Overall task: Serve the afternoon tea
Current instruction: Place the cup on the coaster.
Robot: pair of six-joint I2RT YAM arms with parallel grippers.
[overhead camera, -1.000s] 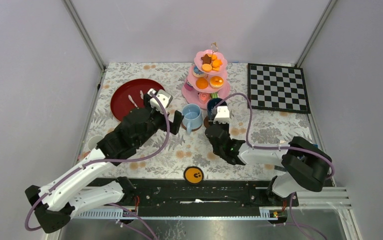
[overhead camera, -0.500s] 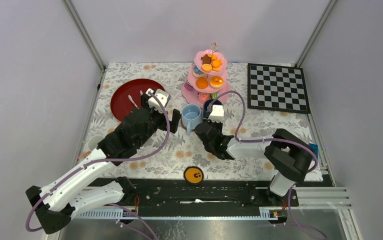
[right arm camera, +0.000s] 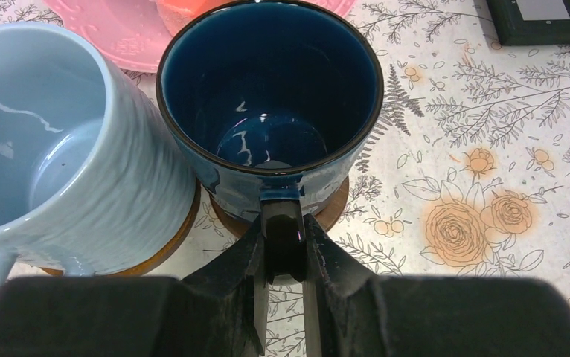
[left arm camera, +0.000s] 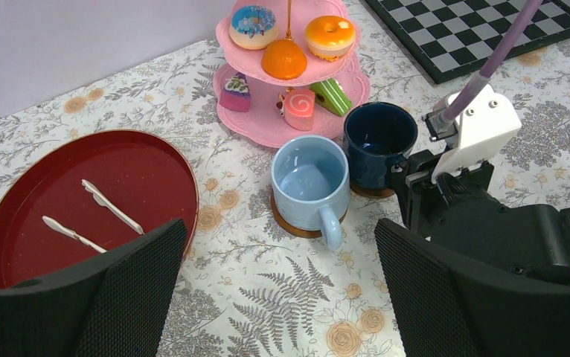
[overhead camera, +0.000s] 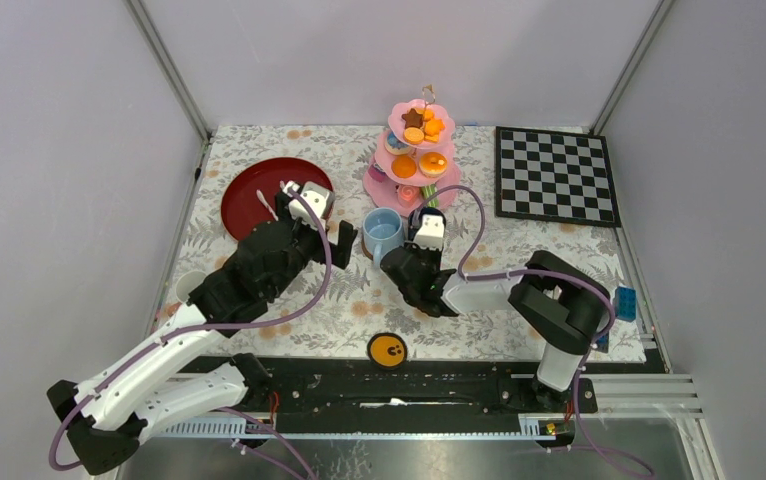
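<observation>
The pink three-tier cake stand [overhead camera: 414, 150] holds toy pastries and a star biscuit at the back centre. In front of it, the light-blue cup [left arm camera: 310, 182] and the dark-blue cup [right arm camera: 271, 97] stand side by side, each on a brown saucer [right arm camera: 338, 212]. My right gripper [right arm camera: 283, 253] is shut on the dark-blue cup's handle from the near side. My left gripper [left arm camera: 282, 297] hangs wide open and holds nothing, just near-left of the light-blue cup, whose handle points towards the near edge. A white cup [overhead camera: 189, 285] sits at the table's left edge.
A dark red tray [left arm camera: 155, 171] with two white utensils lies at the left. The chessboard [overhead camera: 556, 175] lies at the back right. An orange disc [overhead camera: 387, 348] sits at the near edge, and a blue block [overhead camera: 624, 302] at the right edge.
My right arm has swung left, still gripping the dark-blue cup's handle. My left gripper has drawn back a little to the left, away from the light-blue cup.
</observation>
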